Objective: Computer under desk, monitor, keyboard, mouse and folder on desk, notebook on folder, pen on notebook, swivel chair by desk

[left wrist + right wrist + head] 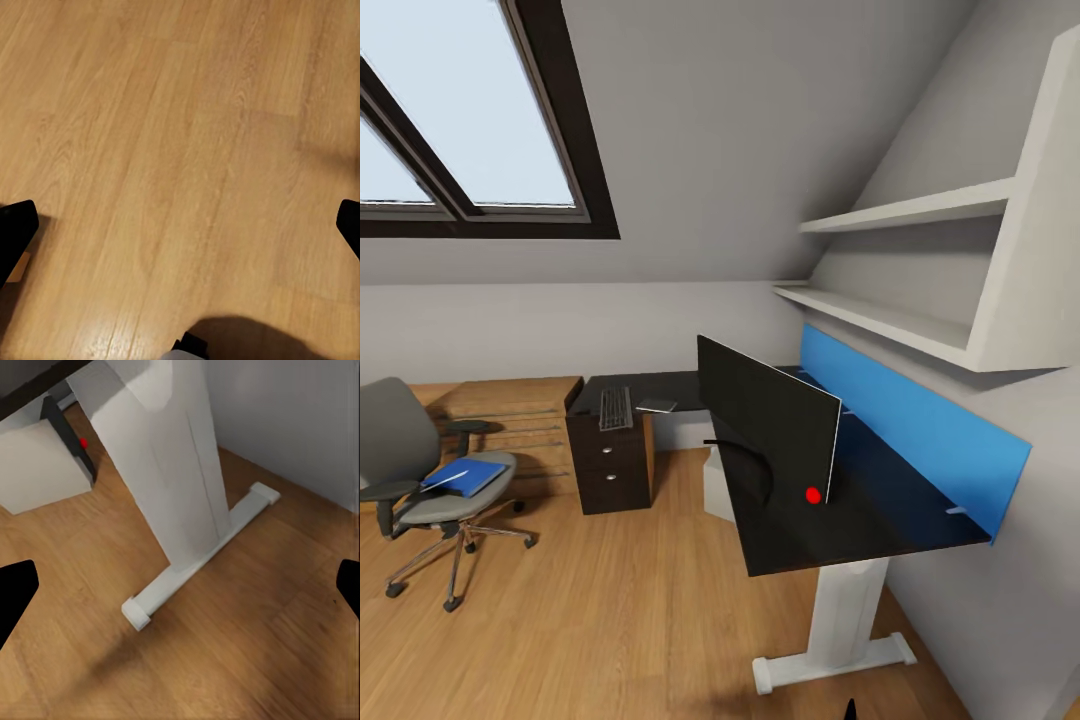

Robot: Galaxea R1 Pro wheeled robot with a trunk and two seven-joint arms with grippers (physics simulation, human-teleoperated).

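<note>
Looking from the head view, we record the black L-shaped tabletop [840,520] running along the wall with the blue panel [920,420], carried on a white leg [845,615] whose foot rests on the wooden floor [610,620]. Grey chair [430,470] stands well apart from the tabletop, at the left, near a low wooden cabinet [510,420]. Wide black monitor [765,415] stands upright on the tabletop, its curved black foot toward the room; a red dot [813,494] sits by its near lower corner. White-grey computer [718,485] sits on the floor under the tabletop, mostly hidden by its edge. Blue folder [465,475] lies flat on the chair seat. Keyboard [616,407] lies on the far section, above the drawers [612,465]; a thin grey notebook [657,405] lies just beside it.

Left end effector [180,229]: released, dark fingertips at opposite edges of its wrist view, bare floor between. Right end effector [180,592]: released likewise, nothing between the fingertips, the white leg and its foot bar ahead of it.
</note>
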